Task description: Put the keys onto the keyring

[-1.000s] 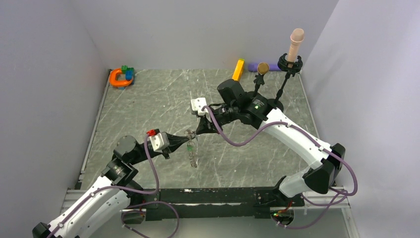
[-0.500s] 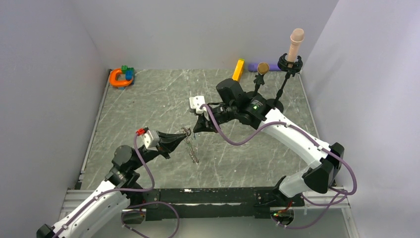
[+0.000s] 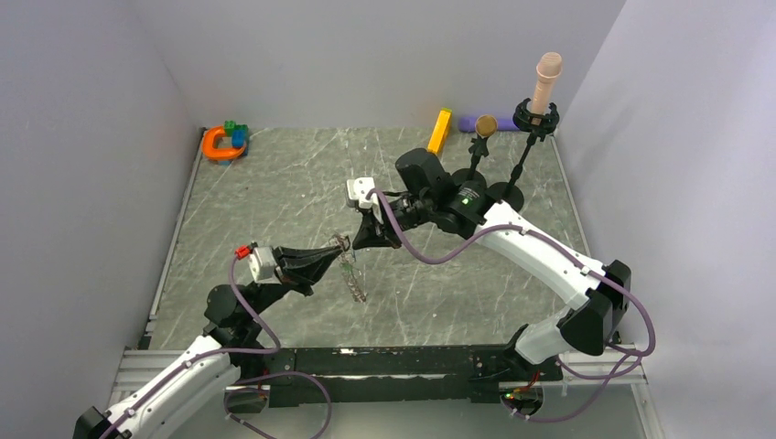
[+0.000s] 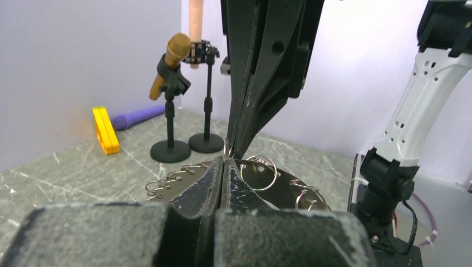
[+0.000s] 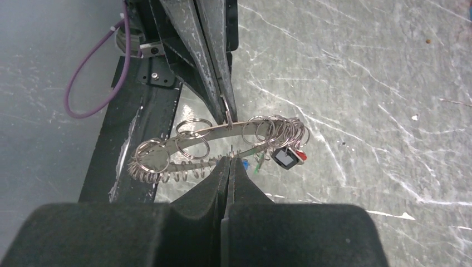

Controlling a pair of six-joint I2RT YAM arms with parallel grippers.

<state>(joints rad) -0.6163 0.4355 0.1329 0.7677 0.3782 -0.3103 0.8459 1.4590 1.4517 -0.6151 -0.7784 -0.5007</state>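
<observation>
The keyring [image 3: 353, 276] is a flat silvery band strung with many small wire loops, and it is held off the table between both arms. My left gripper [image 3: 342, 245] is shut on its far edge, seen in the right wrist view as the left gripper [image 5: 227, 114]. My right gripper [image 5: 229, 161] is shut on the near band of the keyring [image 5: 196, 131]. The keys [image 5: 286, 158], a dark and white one with red, green and blue ones beside it, hang bunched at one end. In the left wrist view the left gripper [image 4: 224, 161] meets the right gripper [image 4: 229, 149] over the keyring [image 4: 278, 186].
An orange horseshoe toy [image 3: 220, 144] lies at the back left corner. A yellow bar [image 3: 441, 129], a purple object [image 3: 468, 123] and two microphone stands [image 3: 482, 137] [image 3: 535, 110] stand at the back right. The black base rail [image 3: 393, 361] runs along the near edge.
My left gripper has turned almost in place, and my right gripper has hardly moved. The keyring has shifted slightly left and now hangs more slanted. Both grippers stay shut.
</observation>
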